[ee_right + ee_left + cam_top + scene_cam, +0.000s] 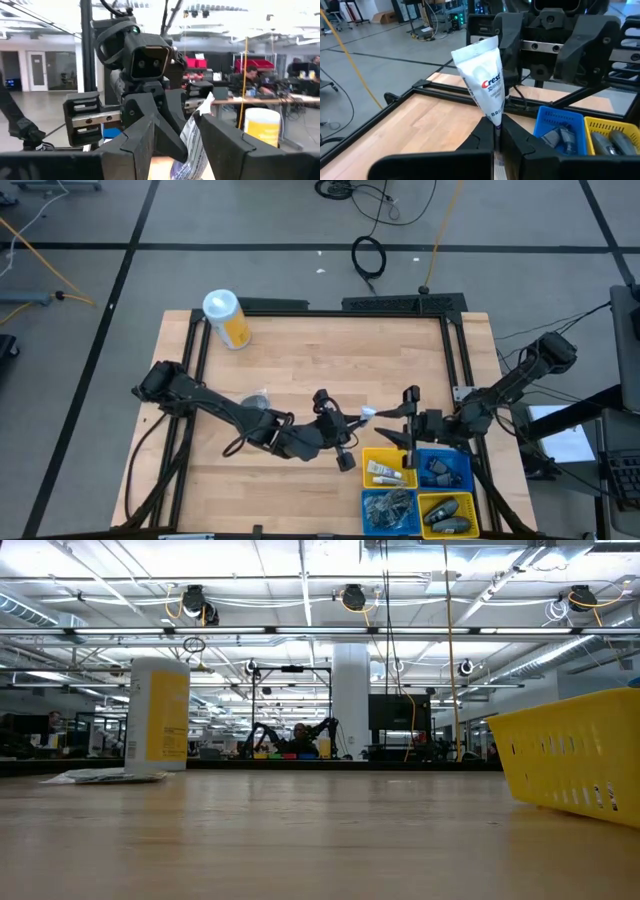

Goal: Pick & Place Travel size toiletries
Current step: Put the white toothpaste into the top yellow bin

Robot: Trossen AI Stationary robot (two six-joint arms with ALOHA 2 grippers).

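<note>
The left gripper [497, 131] pinches a white tube [484, 77] by its cap end, lifted above the table [300, 360] just beside the bins [417, 487]. The right gripper [175, 137] faces it — fingers spread near the tube's crimped end, not clamped — while a yellow canister [226, 318] lies well apart.

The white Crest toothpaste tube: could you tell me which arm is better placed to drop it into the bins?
Probably the right. The right hand sits next to the square yellow and blue plastic bins, open beside the white Crest toothpaste tube, which the left hand grips by its other end.
</note>
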